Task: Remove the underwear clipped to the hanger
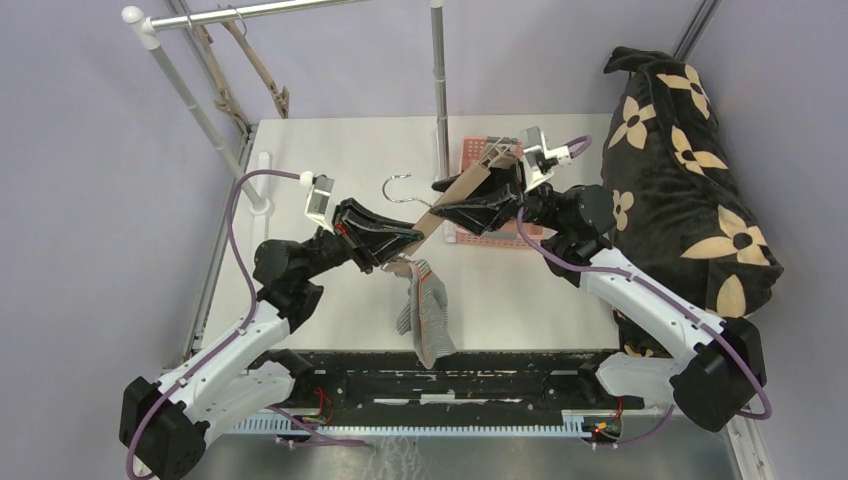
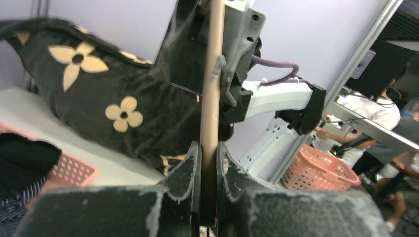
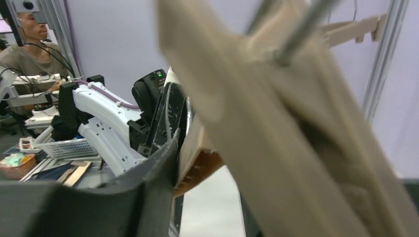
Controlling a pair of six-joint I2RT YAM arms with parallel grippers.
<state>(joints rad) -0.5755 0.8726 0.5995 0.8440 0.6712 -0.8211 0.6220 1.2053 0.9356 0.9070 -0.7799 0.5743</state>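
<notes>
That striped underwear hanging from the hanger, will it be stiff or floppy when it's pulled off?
Probably floppy: the striped underwear droops in loose folds below the hanger. Likely light too, as it looks like thin cloth.

the hanger [image 3: 296, 148] a close blur beside the right gripper [image 1: 447, 208], one finger hidden behind it, underwear [image 1: 428, 315] top edge hidden beneath the left gripper [image 1: 398, 252]

Bright, even, seemingly overhead light, soft shadows; wrist views blur close up.
</notes>
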